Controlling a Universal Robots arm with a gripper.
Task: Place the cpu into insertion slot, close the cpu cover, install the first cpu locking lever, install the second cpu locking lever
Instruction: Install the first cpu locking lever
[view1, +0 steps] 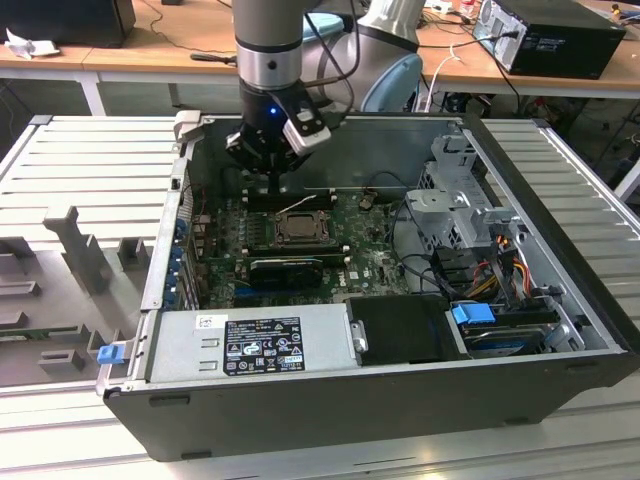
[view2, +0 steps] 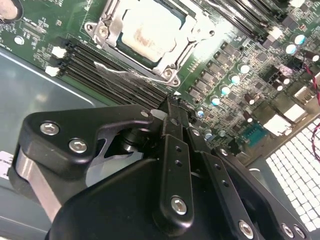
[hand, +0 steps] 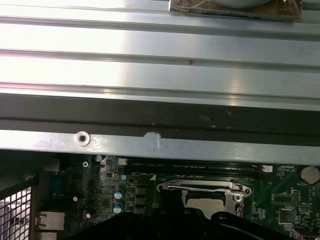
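**Pincer.** Gripper (view1: 275, 183), black, two-fingered, on a grey robot arm (view1: 268, 45). In the second wrist view its fingers (view2: 175, 145) are drawn together at the tips with nothing between them. It holds nothing.

**Cpu.** The cpu (view2: 150, 27) has a dull grey-beige top and lies flat in the insertion slot (view1: 281, 233). The silver cpu cover (view2: 170, 65) is folded down around it. Whether the locking levers are latched cannot be told.

**Relation.** In the exterior view the gripper hangs over the far edge of the slot, toward the case's back wall. In the second wrist view its tips stand over the long black memory slots (view2: 100, 65), just beside the cover and apart from the chip (contact with the board cannot be judged).

**Surface.** The green motherboard (view2: 240, 75) sits inside an open black computer case (view1: 350, 420) laid on its side. A silver power supply (view1: 250, 345) sits along the case's near wall. A metal drive cage (view1: 455, 200) stands at the exterior view's right.

**Room.** The case lies on a ribbed grey worktop (view1: 90, 150). Wooden desks (view1: 150, 50) stand behind it, strewn with cables.
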